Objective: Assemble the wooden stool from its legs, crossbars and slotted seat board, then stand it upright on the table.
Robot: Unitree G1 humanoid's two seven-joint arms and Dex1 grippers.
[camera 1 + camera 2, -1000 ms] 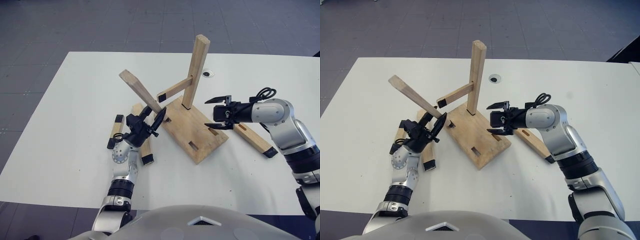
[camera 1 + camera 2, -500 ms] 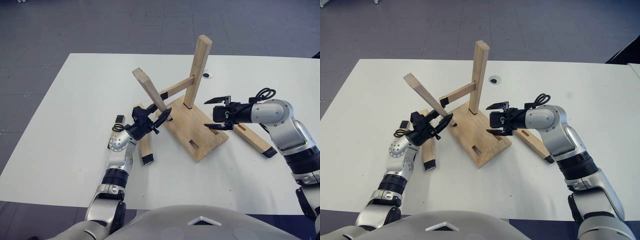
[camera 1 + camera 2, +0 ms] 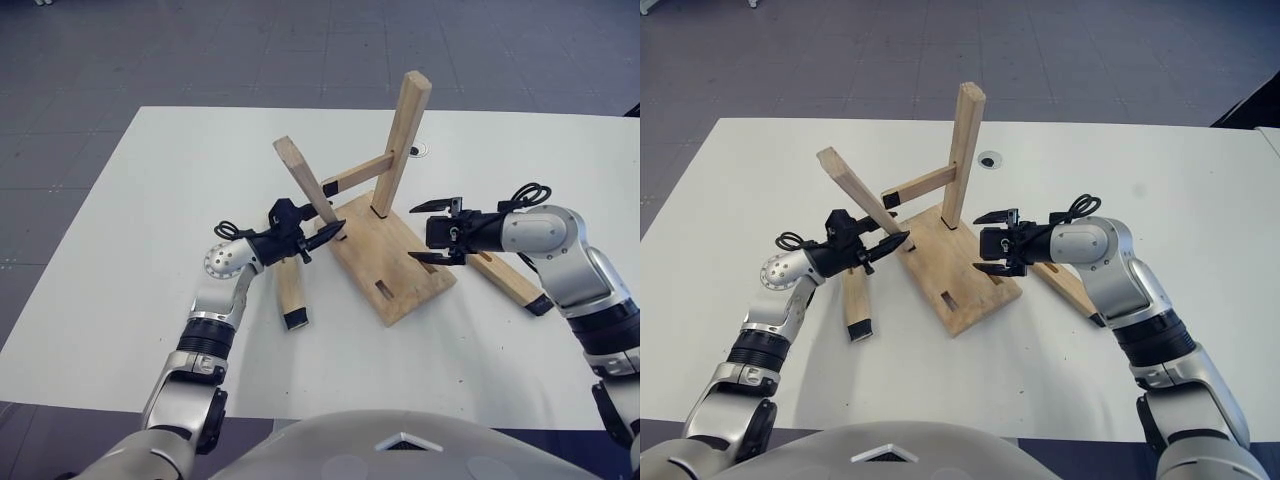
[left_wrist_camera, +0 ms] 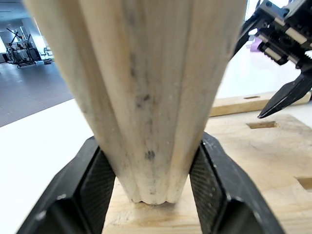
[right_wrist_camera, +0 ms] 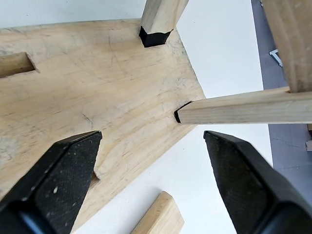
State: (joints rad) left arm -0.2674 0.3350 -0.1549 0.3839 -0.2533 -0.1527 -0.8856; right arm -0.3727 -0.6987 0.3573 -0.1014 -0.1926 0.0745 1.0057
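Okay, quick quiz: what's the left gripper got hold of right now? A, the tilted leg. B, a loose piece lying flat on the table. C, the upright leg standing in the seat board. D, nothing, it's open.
A: the left gripper is shut on the lower end of the tilted leg, where it meets the seat board; the left wrist view shows both fingers pressed against its sides.

No legible text, labels, numbers or signs anywhere.
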